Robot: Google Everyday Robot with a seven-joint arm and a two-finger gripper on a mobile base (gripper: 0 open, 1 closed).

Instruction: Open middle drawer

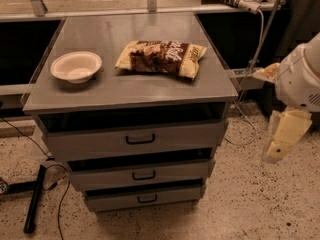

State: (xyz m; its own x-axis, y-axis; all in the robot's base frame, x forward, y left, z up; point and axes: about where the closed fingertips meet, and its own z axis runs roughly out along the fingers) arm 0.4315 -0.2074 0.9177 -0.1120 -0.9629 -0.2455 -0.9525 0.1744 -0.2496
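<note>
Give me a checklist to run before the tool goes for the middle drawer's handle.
1. Middle drawer found: ok. Its grey front shows between the top and bottom drawers.
2. Handle uncovered: ok. The black loop is in plain sight, with nothing in front of it.
3. Tool lined up with the handle: not ok. It hangs off the cabinet's right side, well away from the drawer fronts.
4. Tool ready to grip: ok. It is fully open.
5. Items on the cabinet top secure: ok. The bowl and snack bag sit back from the front edge.
6. Floor by the drawers: ok. A black bar lies at lower left.
</note>
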